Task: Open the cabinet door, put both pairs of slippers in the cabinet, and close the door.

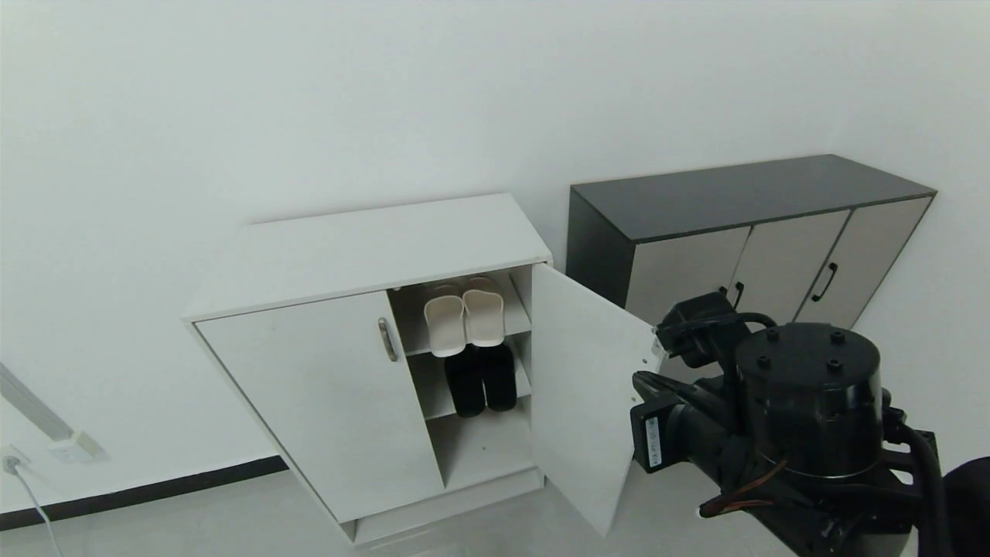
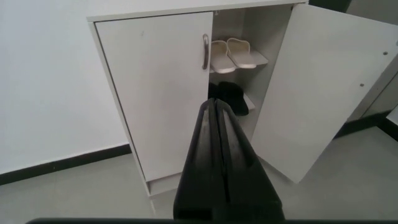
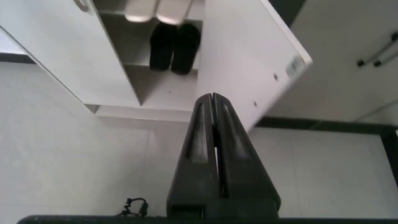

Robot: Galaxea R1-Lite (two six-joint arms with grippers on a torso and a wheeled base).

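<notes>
The white cabinet [image 1: 363, 247] stands against the wall with its right door [image 1: 580, 387] swung open and its left door [image 1: 309, 394] closed. A white pair of slippers [image 1: 464, 317] rests on the top shelf. A black pair of slippers [image 1: 481, 379] sits on the shelf below it. My left gripper [image 2: 214, 101] is shut and holds nothing; it hangs in front of the cabinet and points at the gap beside the left door's handle [image 2: 204, 51]. My right gripper [image 3: 213, 98] is shut on nothing, just short of the open door [image 3: 245, 56], near its free edge.
A black-topped cabinet [image 1: 742, 224] with grey doors stands to the right, close behind the open door. A wall socket with a cable [image 1: 11, 464] is low on the wall at the far left. Pale floor [image 3: 74, 155] spreads in front of the cabinet.
</notes>
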